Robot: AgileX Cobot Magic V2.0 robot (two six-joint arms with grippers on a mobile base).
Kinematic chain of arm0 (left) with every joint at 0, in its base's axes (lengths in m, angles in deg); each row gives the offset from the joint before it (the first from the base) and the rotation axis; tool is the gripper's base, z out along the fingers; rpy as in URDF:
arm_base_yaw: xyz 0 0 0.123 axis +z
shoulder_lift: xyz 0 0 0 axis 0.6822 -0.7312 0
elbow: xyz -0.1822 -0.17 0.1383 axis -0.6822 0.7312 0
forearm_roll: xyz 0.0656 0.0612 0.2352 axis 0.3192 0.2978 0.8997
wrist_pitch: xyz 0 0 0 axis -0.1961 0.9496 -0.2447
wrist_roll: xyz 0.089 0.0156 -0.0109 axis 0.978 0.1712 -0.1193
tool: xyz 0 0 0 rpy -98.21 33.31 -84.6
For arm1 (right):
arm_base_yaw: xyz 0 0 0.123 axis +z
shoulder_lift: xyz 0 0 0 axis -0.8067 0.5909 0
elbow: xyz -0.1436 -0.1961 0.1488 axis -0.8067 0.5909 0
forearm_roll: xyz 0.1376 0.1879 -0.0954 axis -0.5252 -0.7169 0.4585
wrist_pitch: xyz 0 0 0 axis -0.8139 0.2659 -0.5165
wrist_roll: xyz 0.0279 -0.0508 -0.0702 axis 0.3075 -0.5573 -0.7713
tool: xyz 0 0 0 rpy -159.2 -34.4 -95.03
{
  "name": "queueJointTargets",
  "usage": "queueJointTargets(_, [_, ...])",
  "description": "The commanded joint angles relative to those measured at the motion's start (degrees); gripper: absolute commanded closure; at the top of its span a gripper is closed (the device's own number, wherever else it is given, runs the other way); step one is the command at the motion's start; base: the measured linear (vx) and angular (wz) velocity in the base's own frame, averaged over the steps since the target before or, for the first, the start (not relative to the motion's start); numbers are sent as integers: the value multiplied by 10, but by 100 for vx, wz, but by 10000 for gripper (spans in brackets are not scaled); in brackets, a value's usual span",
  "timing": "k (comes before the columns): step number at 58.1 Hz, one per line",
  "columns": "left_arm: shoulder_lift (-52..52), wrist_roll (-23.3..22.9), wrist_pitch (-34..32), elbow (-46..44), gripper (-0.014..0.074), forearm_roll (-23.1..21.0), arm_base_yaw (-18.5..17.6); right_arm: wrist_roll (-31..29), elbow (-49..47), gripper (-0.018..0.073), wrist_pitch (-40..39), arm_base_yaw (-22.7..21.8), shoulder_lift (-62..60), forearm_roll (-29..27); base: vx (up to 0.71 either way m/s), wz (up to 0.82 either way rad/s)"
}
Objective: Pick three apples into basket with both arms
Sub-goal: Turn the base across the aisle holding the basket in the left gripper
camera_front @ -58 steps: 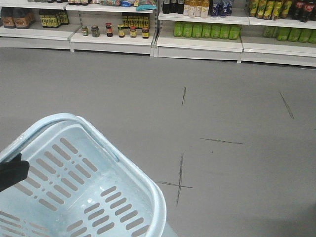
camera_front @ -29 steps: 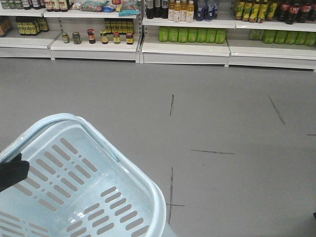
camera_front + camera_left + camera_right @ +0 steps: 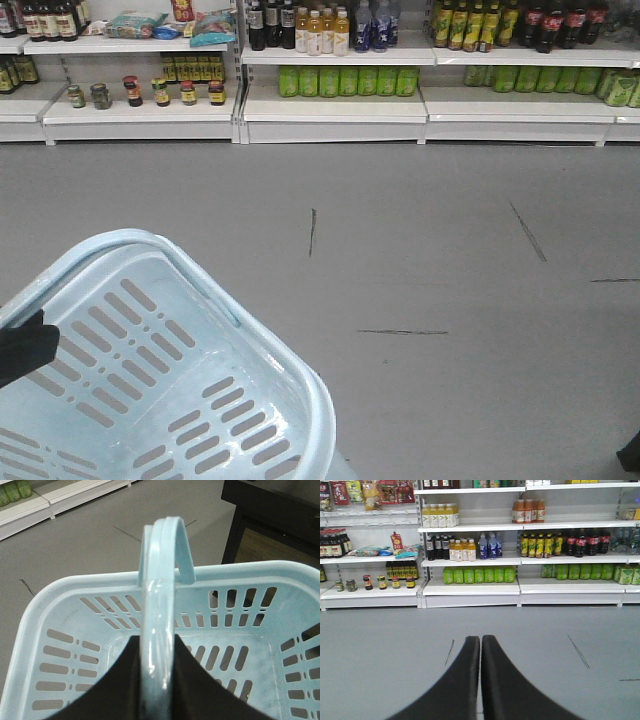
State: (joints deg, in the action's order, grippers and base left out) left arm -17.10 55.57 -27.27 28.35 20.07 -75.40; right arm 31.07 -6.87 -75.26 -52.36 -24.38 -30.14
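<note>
the basket [image 3: 292,356] fills the lower left of the front view: pale blue-white plastic, rectangular, with a thick rounded rim and rows of slots in its walls and bottom, one corner turned toward the lower right. in the left wrist view its hoop handle [image 3: 161,580] stands upright through the frame's centre, and the left gripper [image 3: 156,641] has a black finger pressed on either side of it. the right gripper [image 3: 480,639], at bottom centre of its view, has its black fingers pressed together on nothing.
</note>
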Motion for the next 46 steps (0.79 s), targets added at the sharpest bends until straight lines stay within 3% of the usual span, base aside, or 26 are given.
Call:
queueJointTargets(1, [-1, -5, -52, -15, 602, -12, -2, -4, 7, 564, -41, -3, -6, 5, 22, -24])
queueJointTargets(22, [-1, -5, -52, -15, 602, -12, -2, -4, 7, 564, -41, -3, -6, 5, 19, -33])
queueJointTargets(46, [-1, -5, -52, -15, 602, -12, -2, -4, 7, 564, -41, -3, -6, 5, 16, -56])
